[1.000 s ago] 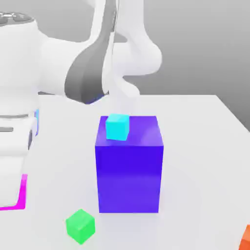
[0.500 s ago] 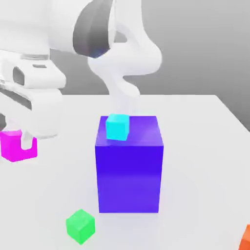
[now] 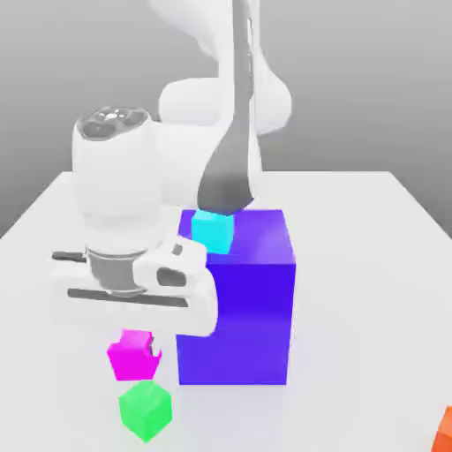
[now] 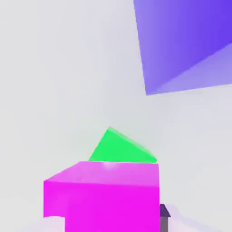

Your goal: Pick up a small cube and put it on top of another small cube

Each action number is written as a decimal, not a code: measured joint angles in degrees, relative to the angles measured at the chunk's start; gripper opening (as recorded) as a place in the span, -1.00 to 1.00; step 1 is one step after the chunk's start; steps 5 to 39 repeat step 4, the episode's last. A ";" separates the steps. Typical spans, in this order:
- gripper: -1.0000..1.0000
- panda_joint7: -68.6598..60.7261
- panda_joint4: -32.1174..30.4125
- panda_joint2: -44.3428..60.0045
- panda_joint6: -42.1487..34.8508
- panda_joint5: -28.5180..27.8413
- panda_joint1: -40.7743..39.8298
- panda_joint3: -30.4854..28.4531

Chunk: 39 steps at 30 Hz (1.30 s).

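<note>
A: Where is the gripper (image 3: 134,340) in the exterior view?

B: Low at the exterior view's left, hanging under the white hand; it points down at the table (image 3: 353,265); its fingers are drawn in tight on the pink cube (image 3: 133,355), which they carry clear of the surface.

A: So the pink cube is held?

B: Yes; it sits between the fingers with its upper part tucked under the hand; in the hand view the pink cube (image 4: 104,195) looms large and close, with a dark fingertip (image 4: 165,213) showing at one of its lower corners.

A: And the green cube (image 3: 145,409)?

B: It rests on the table directly below the pink one; a thin gap appears between them in the exterior view, though I cannot tell for certain that they are apart; in the hand view the green cube (image 4: 121,147) peeks out just past the pink cube's top edge.

A: What else stands there?

B: A big blue-violet block (image 3: 237,309) just beside the hand, toward the exterior view's right; a cyan cube (image 3: 213,231) sits on its top near the corner closest to the arm; an orange cube (image 3: 446,431) is cut off at the exterior view's lower right, well apart from the rest; the block's corner (image 4: 186,45) also shows in the hand view.
</note>
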 joint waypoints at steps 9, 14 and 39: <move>1.00 -2.34 0.26 3.54 2.97 3.09 -1.52 2.19; 1.00 -2.34 0.26 3.54 2.97 3.09 -1.52 2.19; 1.00 -2.34 0.26 3.54 2.97 3.09 -1.52 2.19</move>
